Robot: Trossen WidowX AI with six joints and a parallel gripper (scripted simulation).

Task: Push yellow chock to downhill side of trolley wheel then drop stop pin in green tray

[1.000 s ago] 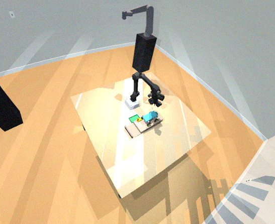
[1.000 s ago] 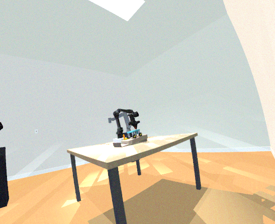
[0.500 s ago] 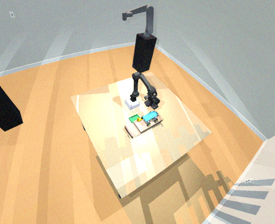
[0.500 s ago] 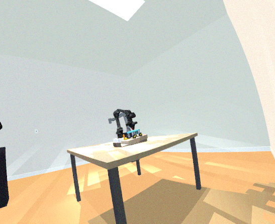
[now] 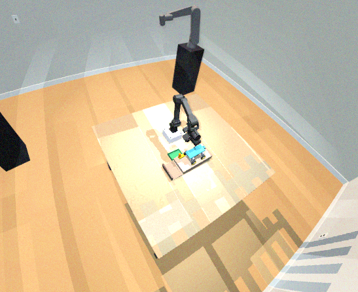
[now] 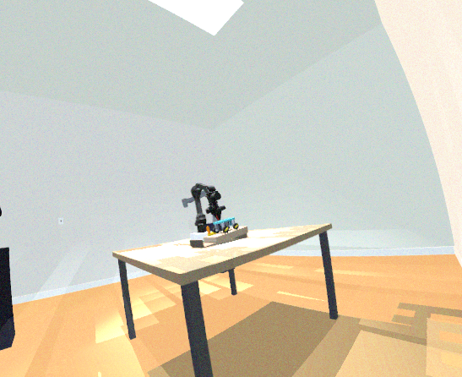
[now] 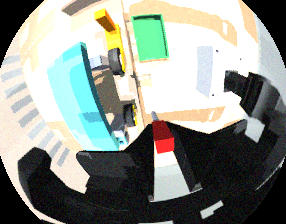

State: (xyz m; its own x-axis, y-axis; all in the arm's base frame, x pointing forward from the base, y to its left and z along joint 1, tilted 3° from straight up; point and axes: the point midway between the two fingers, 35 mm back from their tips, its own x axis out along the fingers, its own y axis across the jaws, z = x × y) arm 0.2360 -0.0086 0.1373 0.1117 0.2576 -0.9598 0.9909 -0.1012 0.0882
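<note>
Open air between the blue trolley (image 5: 195, 151) (image 6: 225, 221) (image 7: 76, 100) and green tray (image 5: 175, 154) (image 7: 150, 38) (yellow chock (image 5: 181, 156) (image 6: 209, 231) (image 7: 114, 37) intruding).

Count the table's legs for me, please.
4 legs on the table. In the exterior view, the near leg is at the front corner, the left leg and right leg at the side corners, and the far leg behind, partly hidden.

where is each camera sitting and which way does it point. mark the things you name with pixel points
Top: high above the table (image 5: 125, 157), looking steeply down; the whole arm (image 5: 194, 119) shows.
Exterior: low, off one table corner, looking across and slightly up; the arm (image 6: 197, 203) shows small.
Wrist: on the arm's end, looking past the hand (image 7: 164, 132) holding the red-headed pin (image 7: 163, 139); its fingers and the arm's base show.
Top and wrist share the green tray (image 5: 175, 154) (image 7: 150, 37).
</note>
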